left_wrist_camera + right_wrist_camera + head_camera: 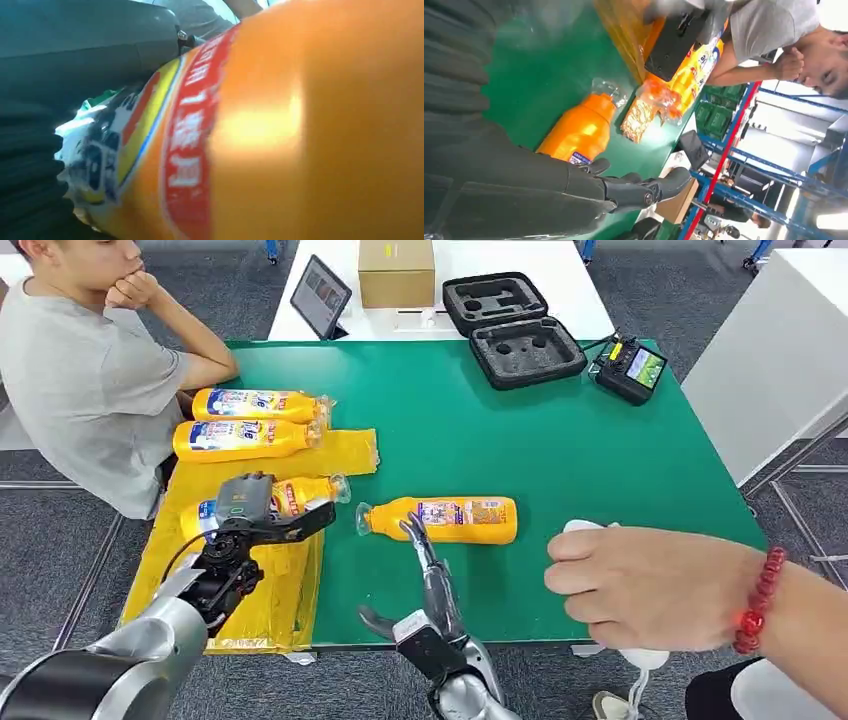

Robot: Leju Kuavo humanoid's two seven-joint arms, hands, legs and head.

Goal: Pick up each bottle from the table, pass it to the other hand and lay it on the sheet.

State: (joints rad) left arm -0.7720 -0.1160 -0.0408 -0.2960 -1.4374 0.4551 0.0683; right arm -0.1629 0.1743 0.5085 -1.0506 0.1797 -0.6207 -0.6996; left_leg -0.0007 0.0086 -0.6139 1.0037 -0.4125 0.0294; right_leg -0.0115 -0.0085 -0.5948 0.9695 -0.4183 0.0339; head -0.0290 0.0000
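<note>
Right hand [432, 602], fingers apart and holding nothing, reaches from the table's near edge to the lying orange bottle [445, 519], whose long axis runs along that edge; left hand [262, 515] is open over another bottle [300, 494] on the yellow sheet [262, 592].

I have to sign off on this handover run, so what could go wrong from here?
The left robot hand is open over a bottle on the yellow sheet; if knocked, it might roll off. The right robot hand reaches over the lone bottle and could nudge it away. A person's hand is close by.
</note>
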